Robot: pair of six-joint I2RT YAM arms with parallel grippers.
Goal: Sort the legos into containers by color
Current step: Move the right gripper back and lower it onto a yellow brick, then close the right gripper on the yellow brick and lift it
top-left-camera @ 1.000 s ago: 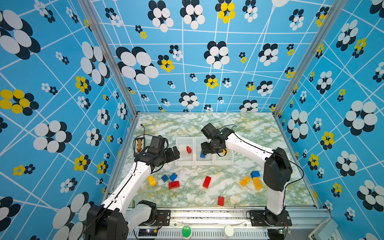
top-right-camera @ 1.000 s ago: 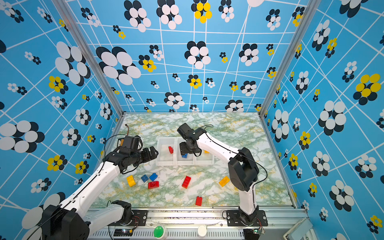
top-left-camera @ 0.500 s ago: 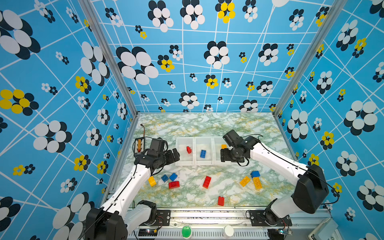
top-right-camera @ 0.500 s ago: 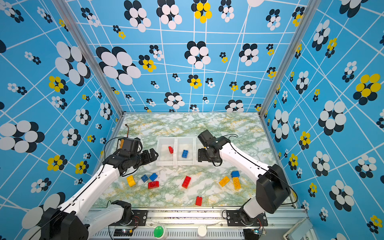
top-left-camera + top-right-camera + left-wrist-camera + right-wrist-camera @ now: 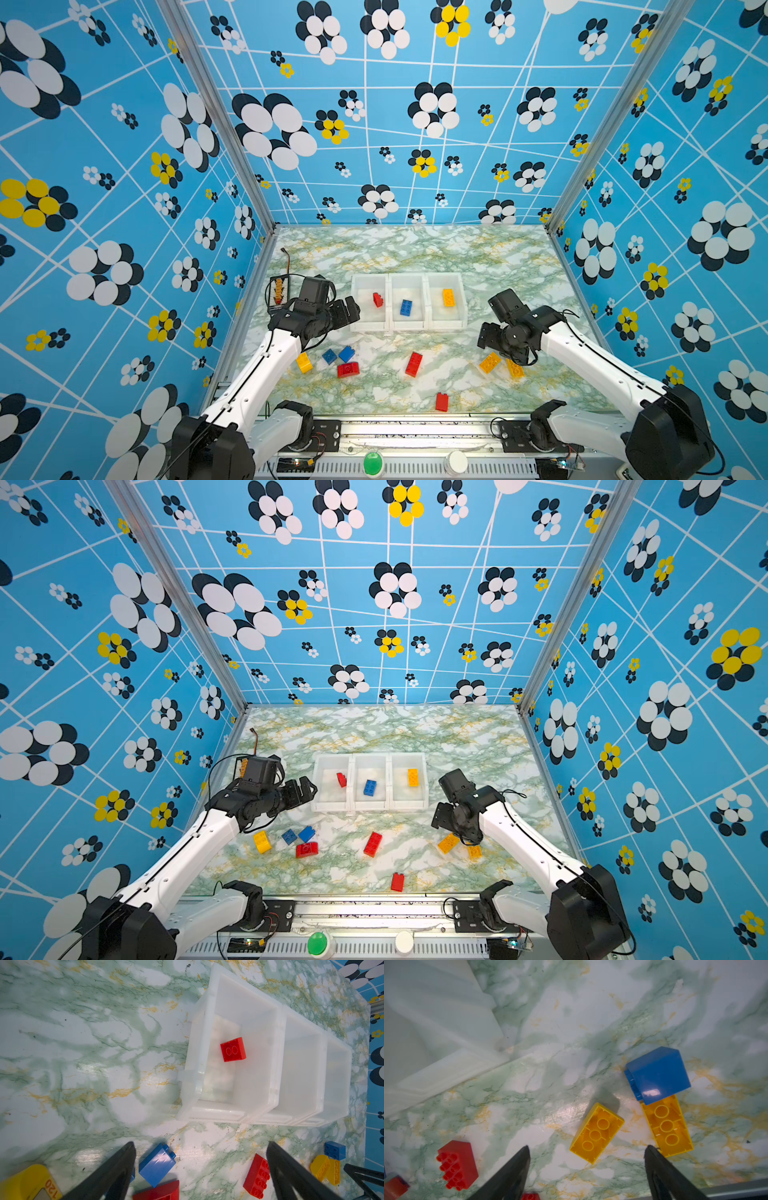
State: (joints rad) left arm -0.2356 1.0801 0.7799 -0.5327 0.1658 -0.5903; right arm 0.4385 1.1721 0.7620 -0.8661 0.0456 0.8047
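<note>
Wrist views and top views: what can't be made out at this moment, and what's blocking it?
- Both top views: the small blue plastic brick is hidden behind the right gripper.
- Left wrist view: the middle white translucent plastic bin and the right white bin hide their floors and contents behind their own walls.
- Right wrist view: the right white bin is blurred and cut off by the frame edge.

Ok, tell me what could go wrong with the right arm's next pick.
1. The open right jaws frame one upturned yellow brick, but a second yellow brick lies right beside it; closing could clip or shove it.
2. A blue brick sits against that second yellow brick, so lifting it may drag the blue one along.
</note>
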